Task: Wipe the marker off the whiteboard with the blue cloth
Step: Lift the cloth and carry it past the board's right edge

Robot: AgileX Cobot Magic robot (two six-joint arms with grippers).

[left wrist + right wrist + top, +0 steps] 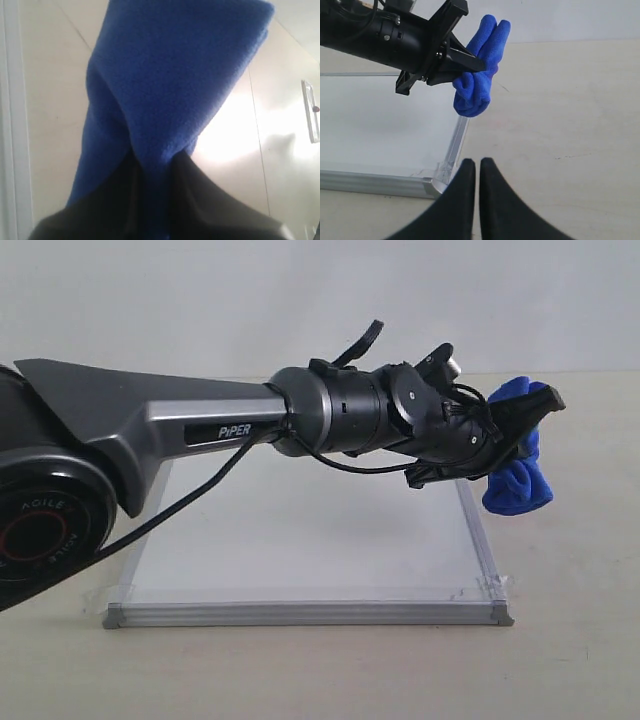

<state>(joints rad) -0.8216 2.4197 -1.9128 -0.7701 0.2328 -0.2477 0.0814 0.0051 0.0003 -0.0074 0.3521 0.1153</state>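
Left gripper [528, 418] clamps the cloth [520, 490], lifted at right. The board [300, 540] shows no marker, so wiping seems done. Right gripper [478, 165] has its fingers together.

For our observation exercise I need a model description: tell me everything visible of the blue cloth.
The blue cloth is bright royal blue, soft and fleecy like microfibre, bunched into a thick bundle. The left gripper pinches its middle between shut jaws, so folds bulge out either side. It hangs in the air by the right edge of the whiteboard in the exterior view, apparently clear of its surface. Only the jaws touch it.
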